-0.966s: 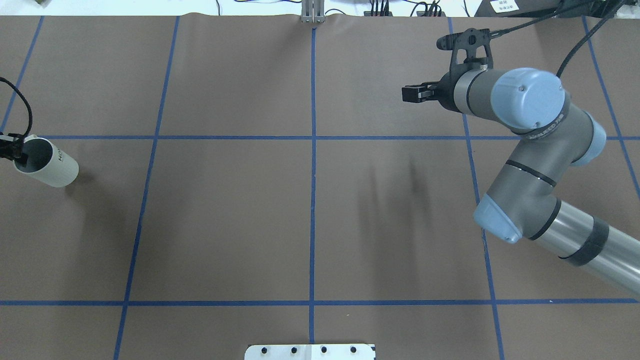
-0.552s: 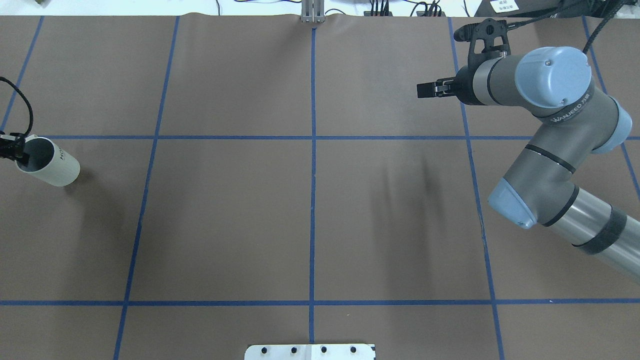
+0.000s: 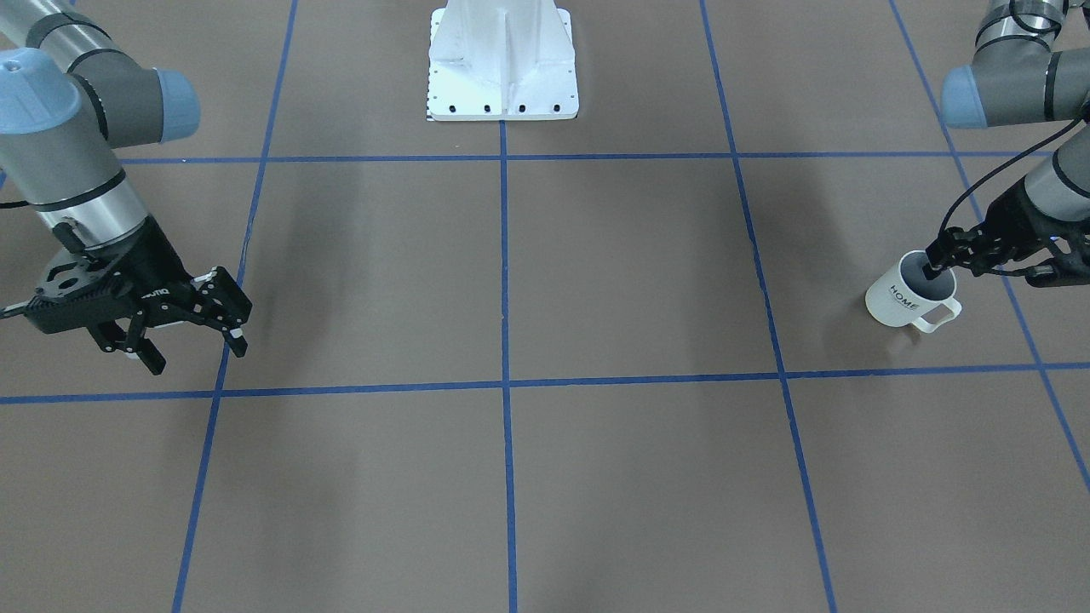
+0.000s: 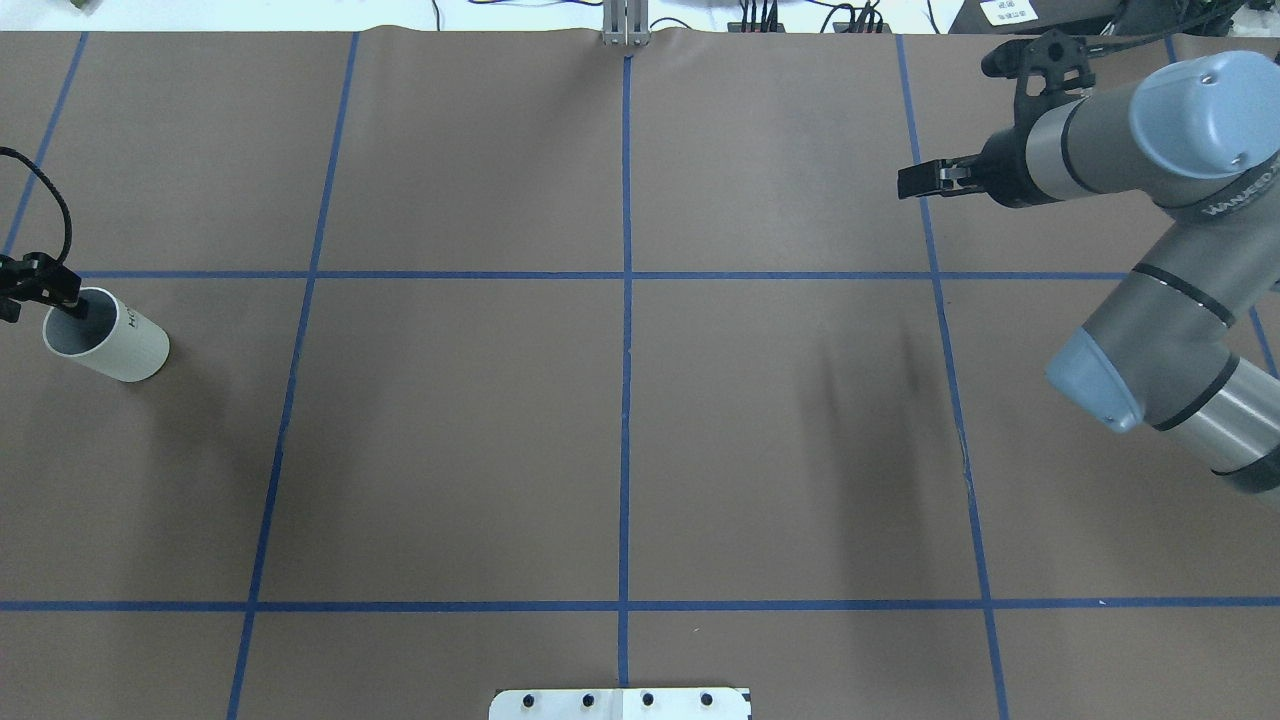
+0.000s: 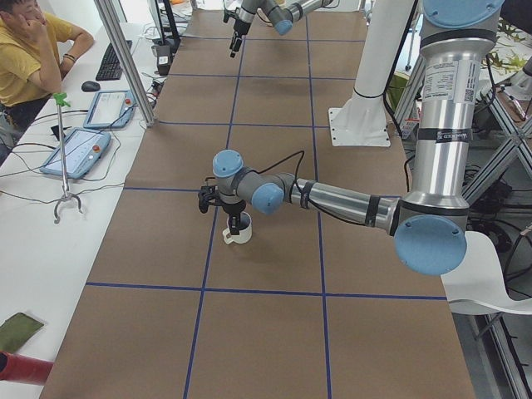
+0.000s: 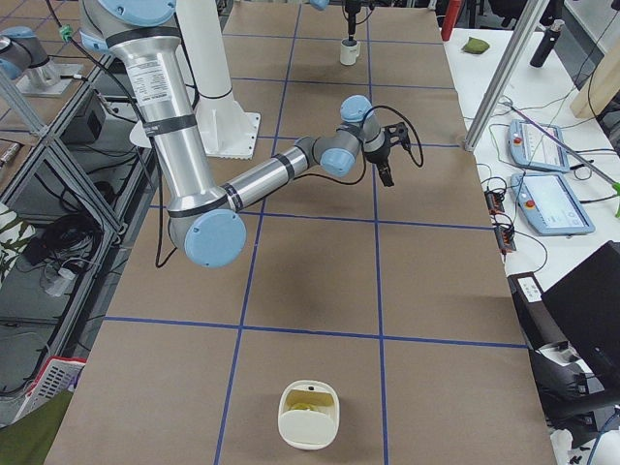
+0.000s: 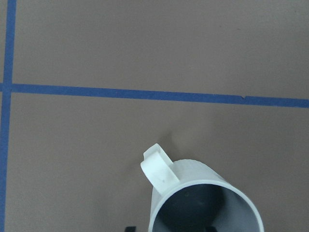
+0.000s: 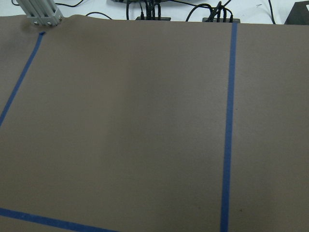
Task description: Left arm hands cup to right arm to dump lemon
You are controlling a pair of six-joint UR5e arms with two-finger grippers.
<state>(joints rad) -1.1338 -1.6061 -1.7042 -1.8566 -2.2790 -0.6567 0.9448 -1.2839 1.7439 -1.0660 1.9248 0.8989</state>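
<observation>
The cream "HOME" cup (image 4: 118, 350) stands at the table's far left, on the brown mat. My left gripper (image 4: 62, 300) is opening at its rim, one finger inside (image 3: 931, 271). The cup (image 3: 901, 298) has its handle towards the operators' side. In the left wrist view the cup (image 7: 193, 171) shows a grey inside with no lemon in sight. My right gripper (image 3: 196, 349) is open and empty, far off on the right side (image 4: 912, 182). Something yellow lies in a white container (image 6: 308, 415); I cannot tell if it is the lemon.
The brown mat with blue tape lines (image 4: 625, 400) covers the table. The white robot base plate (image 3: 502, 102) stands at the robot's edge. A person (image 5: 29, 50) sits at a side table with tablets (image 5: 79, 150).
My right arm has swung back to the right and farther from the cup. The cup in my left gripper has shifted slightly right.
</observation>
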